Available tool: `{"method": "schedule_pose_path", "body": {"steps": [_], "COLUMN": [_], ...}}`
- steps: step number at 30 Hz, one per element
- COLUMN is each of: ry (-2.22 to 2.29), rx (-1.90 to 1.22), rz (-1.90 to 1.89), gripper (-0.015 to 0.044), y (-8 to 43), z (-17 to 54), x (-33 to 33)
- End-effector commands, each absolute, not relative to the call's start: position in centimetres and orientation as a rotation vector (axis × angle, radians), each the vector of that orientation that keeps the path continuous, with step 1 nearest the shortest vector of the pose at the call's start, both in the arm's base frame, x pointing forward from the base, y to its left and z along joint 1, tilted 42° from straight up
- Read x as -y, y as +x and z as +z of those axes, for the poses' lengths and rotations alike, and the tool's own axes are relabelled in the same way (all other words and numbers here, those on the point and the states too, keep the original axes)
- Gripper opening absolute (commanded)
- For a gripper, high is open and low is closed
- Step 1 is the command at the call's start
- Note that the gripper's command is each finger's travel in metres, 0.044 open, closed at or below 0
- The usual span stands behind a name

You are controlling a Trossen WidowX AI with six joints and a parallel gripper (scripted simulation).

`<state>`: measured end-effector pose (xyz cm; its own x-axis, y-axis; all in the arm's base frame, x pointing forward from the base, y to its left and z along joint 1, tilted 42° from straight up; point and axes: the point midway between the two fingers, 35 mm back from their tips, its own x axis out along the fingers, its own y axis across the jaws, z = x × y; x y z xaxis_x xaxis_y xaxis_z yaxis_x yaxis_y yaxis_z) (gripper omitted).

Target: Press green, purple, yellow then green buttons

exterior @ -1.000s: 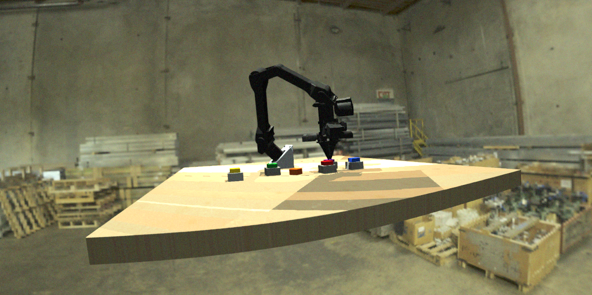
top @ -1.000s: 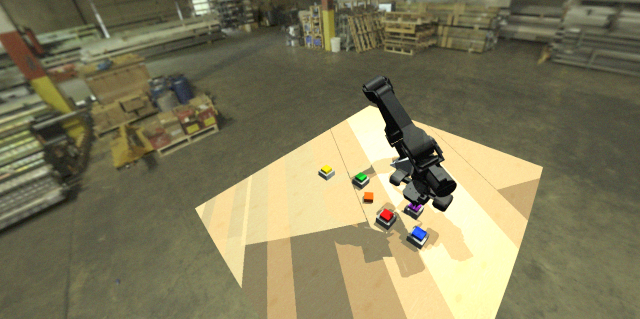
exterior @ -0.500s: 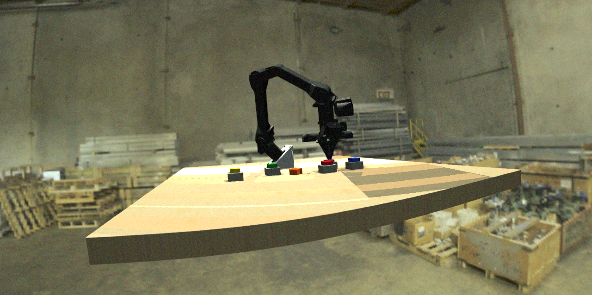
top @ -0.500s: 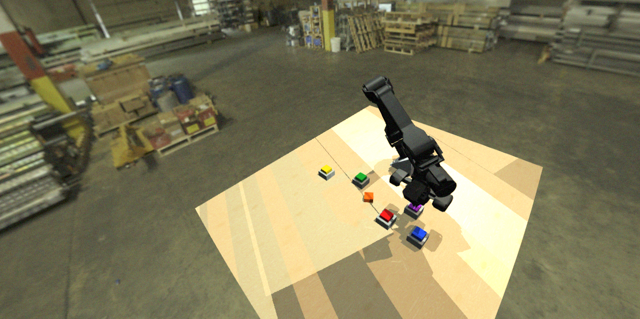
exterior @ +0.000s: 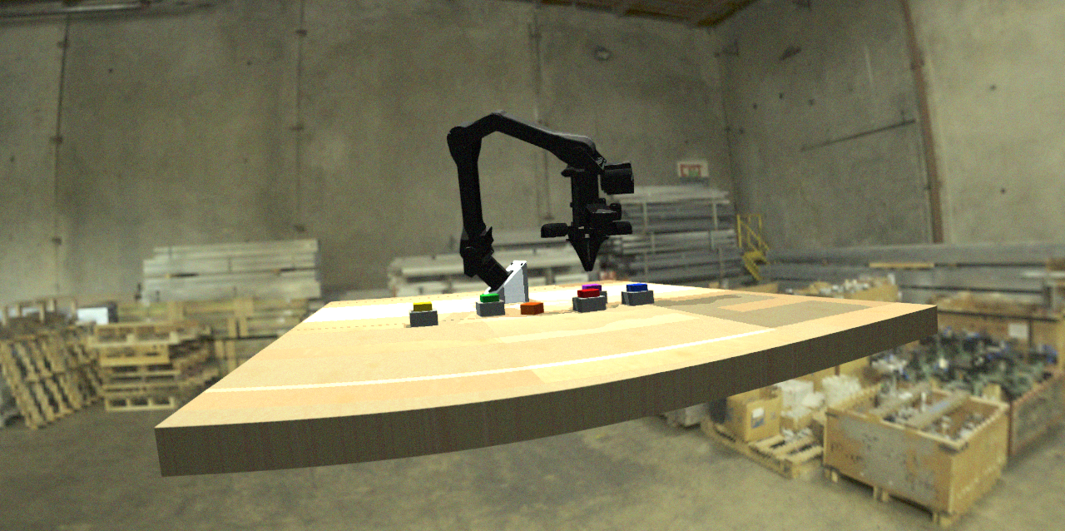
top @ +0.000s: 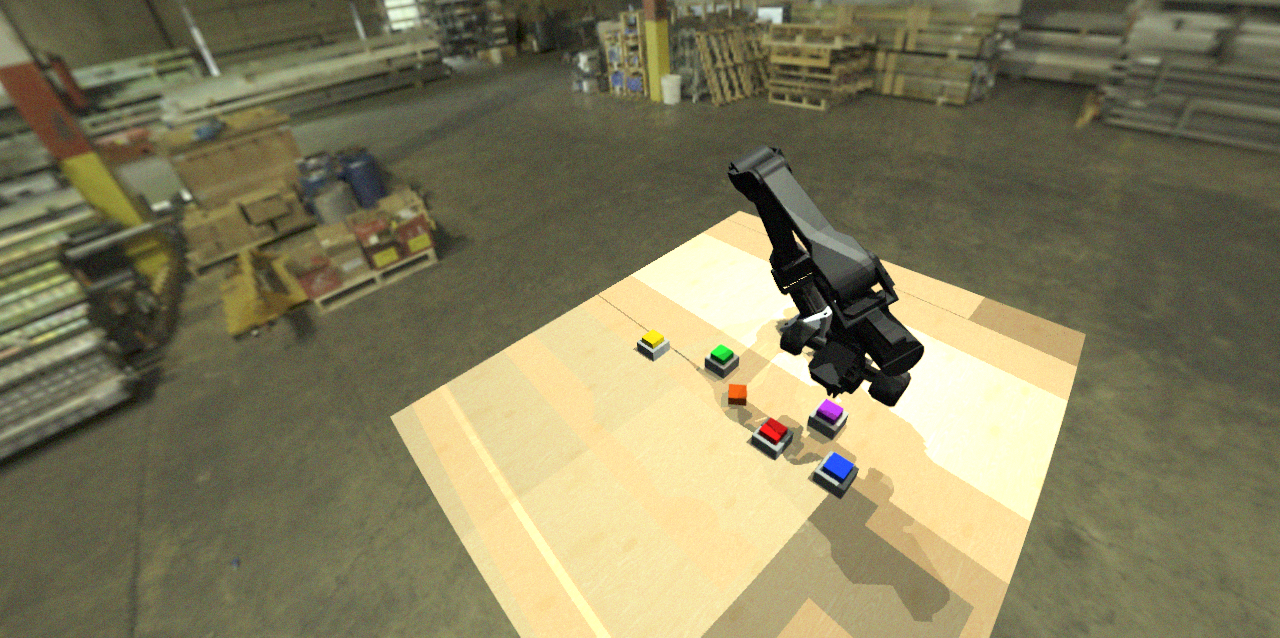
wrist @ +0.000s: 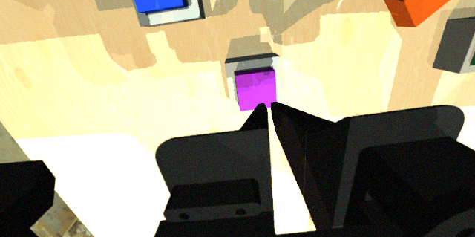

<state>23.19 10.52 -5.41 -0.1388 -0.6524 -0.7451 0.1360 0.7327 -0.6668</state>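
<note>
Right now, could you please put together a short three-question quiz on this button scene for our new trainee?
1. True or false: the gripper is shut and holds nothing.
2. Which button sits directly under the fingertips in the wrist view? A) blue button B) purple button C) yellow button
3. Fill in: the small loose thing between the green button and the red button is an ______ block.

Key: 1 true; 2 B; 3 orange.
</note>
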Motion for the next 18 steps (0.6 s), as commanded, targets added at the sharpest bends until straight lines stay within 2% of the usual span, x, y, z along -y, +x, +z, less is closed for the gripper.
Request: {"method": "schedule_pose_path", "body": {"steps": [1, 11, 18], "ry": [-0.414, -0.386, -0.353], "rx": [-1.564, -1.580, -1.579], "rz": [-0.706, -0.678, -0.624], "gripper": [0.0020, 0.0020, 0.0020], "y": [24.0, 25.1, 29.4], "z": [-2.1, -0.3, 5.9], "x": [-13.8, -13.3, -6.6]}}
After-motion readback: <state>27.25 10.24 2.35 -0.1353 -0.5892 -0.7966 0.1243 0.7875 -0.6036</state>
